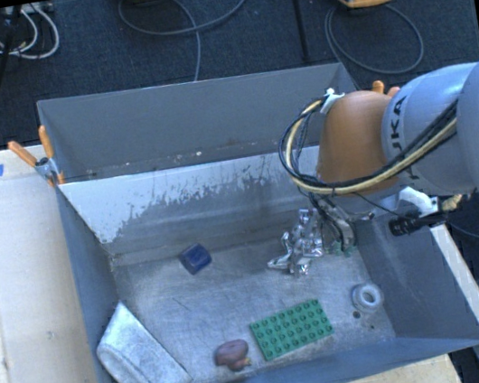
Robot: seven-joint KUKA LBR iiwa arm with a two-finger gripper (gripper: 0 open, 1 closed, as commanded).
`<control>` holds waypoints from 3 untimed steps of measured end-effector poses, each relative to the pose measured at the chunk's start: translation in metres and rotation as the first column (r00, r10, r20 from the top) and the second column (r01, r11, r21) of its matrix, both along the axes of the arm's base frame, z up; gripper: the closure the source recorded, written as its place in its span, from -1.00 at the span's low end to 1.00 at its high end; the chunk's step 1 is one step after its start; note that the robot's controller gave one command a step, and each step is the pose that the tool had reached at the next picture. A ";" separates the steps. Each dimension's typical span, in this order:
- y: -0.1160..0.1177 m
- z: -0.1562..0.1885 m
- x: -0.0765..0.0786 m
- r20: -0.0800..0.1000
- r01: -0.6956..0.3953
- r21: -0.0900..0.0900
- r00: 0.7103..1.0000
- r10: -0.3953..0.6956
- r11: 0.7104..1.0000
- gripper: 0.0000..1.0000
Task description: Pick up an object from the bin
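Plate (289, 328), green and studded, lies flat near the front wall of the bin (192, 130), right of the middle. It is the thing nearest the gripper (299, 261), which hangs low over bare floor just behind the plate, toward the bin's right side. I can make out nothing held in the gripper, and whether it is spread or pressed together I cannot tell. Everything appears to rest on the floor: a grey ring (366, 298) to the plate's right, a brown lump (232, 353) just beside its left end, a white pad (141, 359) in the front left corner, and a blue block (195, 258) well apart to the gripper's left. As I judge it, the arm is down in the bin but no pick is made; choosing a thing, closing on it and lifting it clear are all left to do.
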State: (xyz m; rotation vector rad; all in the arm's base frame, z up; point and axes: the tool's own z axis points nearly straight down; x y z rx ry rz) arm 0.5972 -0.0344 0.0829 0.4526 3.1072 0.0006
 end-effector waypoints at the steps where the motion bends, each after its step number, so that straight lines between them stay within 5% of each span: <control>1: 0.000 0.006 0.000 -0.001 0.000 0.000 1.000 0.000 1.000 1.00; 2: -0.001 0.080 0.002 0.006 -0.002 0.000 1.000 0.002 1.000 1.00; 3: -0.001 0.113 0.003 0.003 -0.004 0.000 1.000 0.004 1.000 1.00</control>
